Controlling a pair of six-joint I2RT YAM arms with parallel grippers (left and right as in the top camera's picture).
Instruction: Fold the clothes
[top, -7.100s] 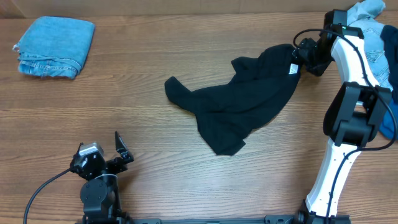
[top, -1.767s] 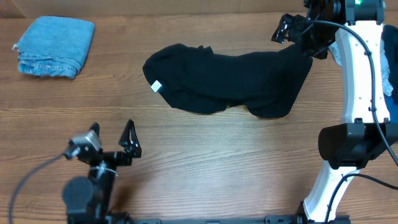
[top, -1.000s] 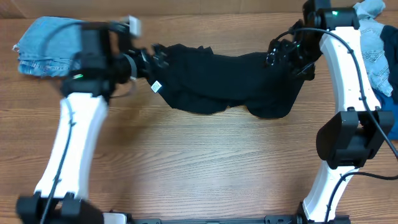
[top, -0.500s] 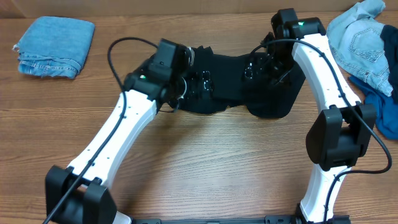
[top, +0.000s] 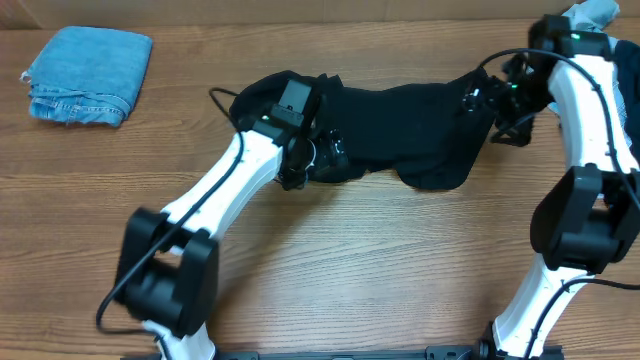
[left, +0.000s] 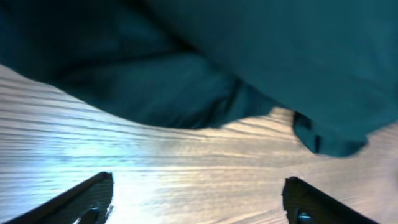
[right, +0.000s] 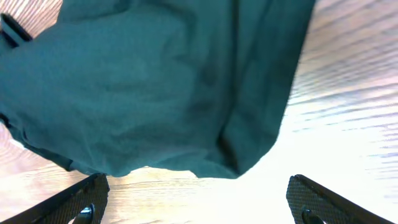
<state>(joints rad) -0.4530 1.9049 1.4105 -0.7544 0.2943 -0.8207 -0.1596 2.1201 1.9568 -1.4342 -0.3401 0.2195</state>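
Nearest to me, the bare wood of the counter (top: 350, 260) runs between the two arm bases. From the 7 o'clock base the left arm reaches up and in towards the middle. Its left gripper (left: 198, 186) hangs low at the near edge of the black T-shirt (top: 400, 120). In the left wrist view both fingertips (left: 93, 193) stand wide apart over wood grain, with nothing between them, so that gripper is open and holds nothing. The shirt's near hem lies just beyond the tips.

The shirt lies rumpled past the middle of the counter, stretched from about 11 o'clock across to 1 o'clock. A lobe of it sags towards me right of centre.

From the 5 o'clock base the right arm stretches up the right side and bends in over the shirt's right end. The right gripper (right: 199, 182) is also spread open. Its two fingers sit at the lower corners of the wrist view, the shirt's edge lies ahead of them, and no cloth is pinched.

Farther off, at 10 o'clock, a folded light-blue denim piece (top: 88, 75) rests alone, well apart from the shirt. At the far right, about 2 o'clock, a loose heap of light-blue denim (top: 628, 75) shows behind the right arm.
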